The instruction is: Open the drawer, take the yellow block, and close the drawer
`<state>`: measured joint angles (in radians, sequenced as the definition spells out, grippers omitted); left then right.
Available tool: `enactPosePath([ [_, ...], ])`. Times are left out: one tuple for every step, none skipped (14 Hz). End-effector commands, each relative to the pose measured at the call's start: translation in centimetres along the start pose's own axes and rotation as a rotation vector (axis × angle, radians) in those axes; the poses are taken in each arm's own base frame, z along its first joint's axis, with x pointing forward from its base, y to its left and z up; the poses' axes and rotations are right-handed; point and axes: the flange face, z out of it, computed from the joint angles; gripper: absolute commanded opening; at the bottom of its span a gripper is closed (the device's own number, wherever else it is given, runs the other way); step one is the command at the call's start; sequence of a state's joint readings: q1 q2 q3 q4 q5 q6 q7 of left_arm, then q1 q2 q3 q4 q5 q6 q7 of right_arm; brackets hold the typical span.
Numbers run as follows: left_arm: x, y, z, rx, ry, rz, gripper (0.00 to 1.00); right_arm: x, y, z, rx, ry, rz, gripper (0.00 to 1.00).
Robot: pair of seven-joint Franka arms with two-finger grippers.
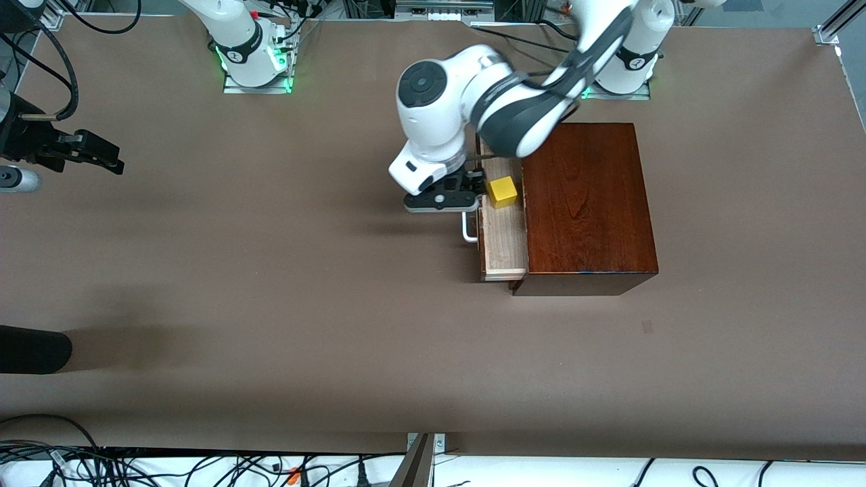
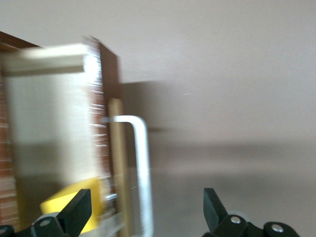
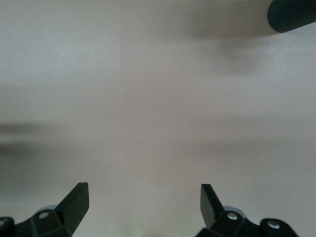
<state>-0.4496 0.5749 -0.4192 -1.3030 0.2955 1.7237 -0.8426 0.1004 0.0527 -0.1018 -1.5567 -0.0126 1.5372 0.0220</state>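
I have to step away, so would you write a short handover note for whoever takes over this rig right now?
Left gripper: open, over the drawer's front edge, beside the white handle, holding nothing.
Right gripper: open, empty, waiting above the table at the right arm's end.
Drawer: pulled partly out of the wooden box.
Yellow block: lying in the drawer, not gripped.
Done: drawer opened.
Left: grasp and lift out the block, then close the drawer.
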Motion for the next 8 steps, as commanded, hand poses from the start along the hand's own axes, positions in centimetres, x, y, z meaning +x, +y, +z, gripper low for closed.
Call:
enactPosePath([
  [3.0, -8.1, -5.3, -0.039, -0.057, 0.038, 1.0, -0.6, 0.1, -0.4, 0.018, 0.003, -0.007, 1.0],
  [3.6, -10.9, -6.7, -0.042, -0.066, 0.013, 1.0, -0.5, 0.1, -0.4, 0.018, 0.007, -0.006, 1.0],
  [4.1, -13.5, -7.8, -0.035, -0.073, -0.02, 1.0, -0.5, -0.2, -0.5, 0.019, 0.013, 0.002, 1.0],
  [4.6, -16.0, -8.7, -0.026, -0.077, -0.053, 1.0, -0.6, -0.8, -0.6, 0.021, 0.012, -0.004, 1.0],
  [5.0, -18.4, -9.6, -0.024, -0.077, -0.074, 1.0, -0.8, -1.4, -0.7, 0.023, 0.01, -0.015, 1.0],
  [5.7, -21.3, -10.2, -0.035, -0.083, -0.094, 1.0, -0.8, -2.8, -1.4, 0.029, 0.022, -0.03, 1.0],
  [6.3, -24.2, -11.0, -0.062, -0.081, -0.092, 1.0, -1.0, -4.6, -1.8, 0.048, 0.028, -0.025, 1.0],
  [5.9, -25.7, -12.0, -0.076, -0.073, -0.04, 1.0, -1.2, -6.3, -2.1, 0.055, 0.031, 0.017, 1.0],
])
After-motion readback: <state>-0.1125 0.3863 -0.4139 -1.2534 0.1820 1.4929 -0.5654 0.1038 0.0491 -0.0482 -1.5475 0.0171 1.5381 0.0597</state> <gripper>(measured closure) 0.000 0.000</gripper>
